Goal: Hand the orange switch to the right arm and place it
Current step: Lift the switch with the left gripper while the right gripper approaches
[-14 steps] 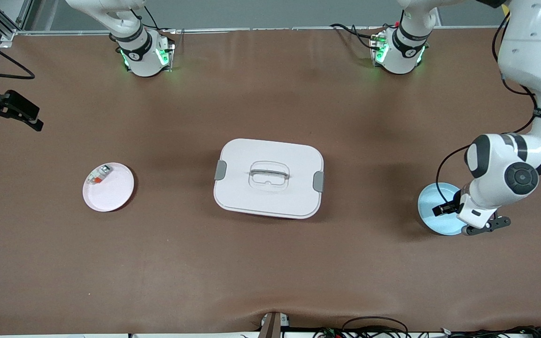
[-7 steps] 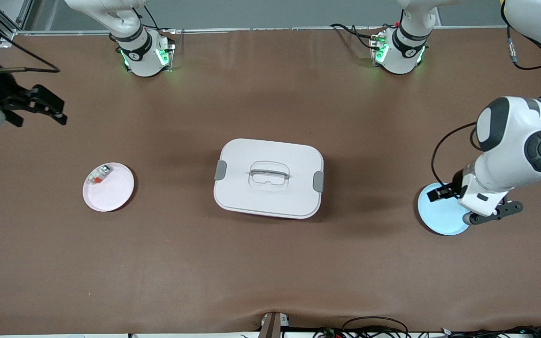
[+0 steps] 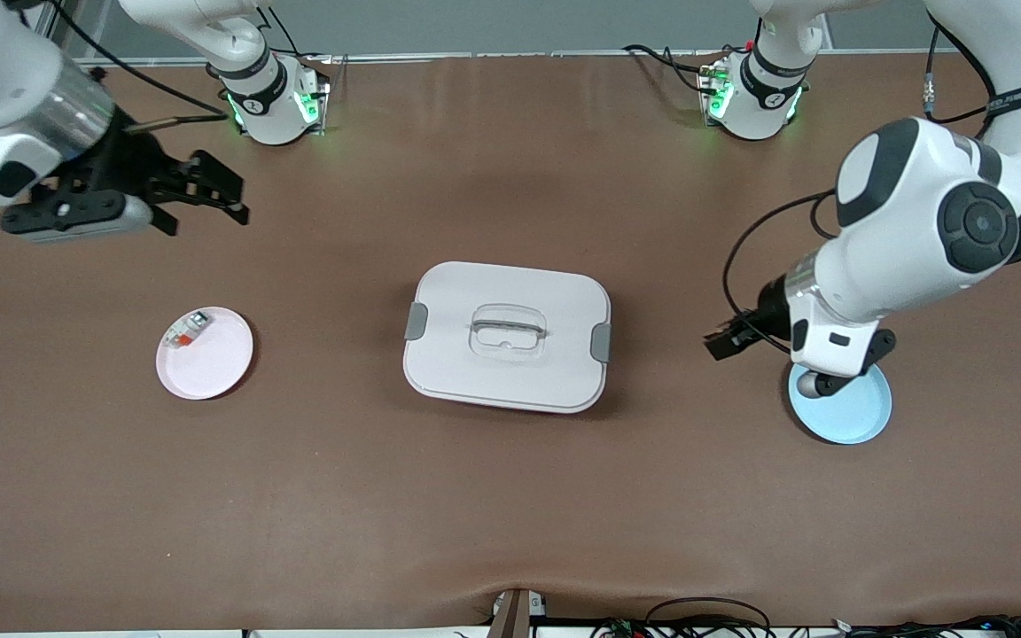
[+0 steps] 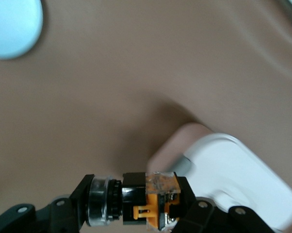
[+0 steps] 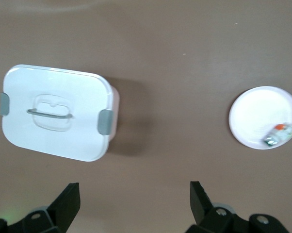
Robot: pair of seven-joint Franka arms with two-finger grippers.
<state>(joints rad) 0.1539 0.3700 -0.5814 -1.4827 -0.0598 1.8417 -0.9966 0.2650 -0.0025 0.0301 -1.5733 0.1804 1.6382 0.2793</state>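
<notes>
My left gripper [image 3: 723,341] hangs above the table between the white box [image 3: 507,335] and the blue plate [image 3: 843,412], fingers clamped on the orange switch [image 4: 153,198]. My right gripper [image 3: 218,190] hovers wide open, holding nothing, over bare table near the pink plate [image 3: 209,363]

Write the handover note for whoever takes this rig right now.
Left end effector: shut on the orange switch, in the air between the blue plate and the white lidded box.
Right end effector: open, empty, over bare table toward the right arm's end.
Pink plate holds a small whitish piece.
Done: switch picked up.
Left: handover to right arm, then placement.
</notes>
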